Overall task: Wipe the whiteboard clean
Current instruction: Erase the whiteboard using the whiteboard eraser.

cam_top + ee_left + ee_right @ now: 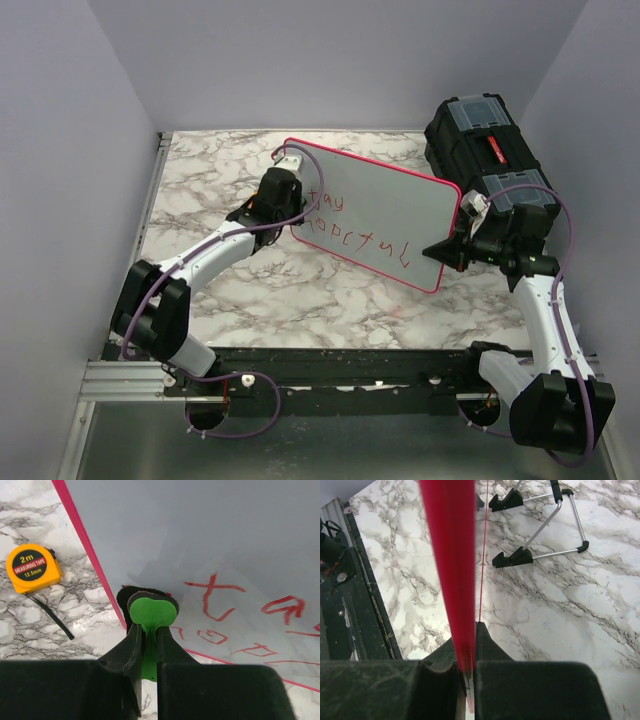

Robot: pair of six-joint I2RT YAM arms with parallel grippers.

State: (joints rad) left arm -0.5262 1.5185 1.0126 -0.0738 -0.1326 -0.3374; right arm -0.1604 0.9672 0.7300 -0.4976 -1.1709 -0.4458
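1. The whiteboard (pixel 385 205) is held tilted over the marble table (pixel 300 290), next to a black toolbox (pixel 485 150).
2. Its red rim is clamped at the right edge by the right gripper (pixel 467 650).
3. A green eraser (pixel 152 610) is pinched in the left gripper (pixel 149 635) and set against the board's left rim, near the red lettering.
4. A yellow tape measure (pixel 33 568) is seen on the table nearby.

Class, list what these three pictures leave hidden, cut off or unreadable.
Top view: whiteboard's left part, hidden by the left gripper.
Left wrist: lettering cut by the right edge.
Right wrist: board face edge-on, rim blurred.
Right wrist: wire stand cut by the top edge.
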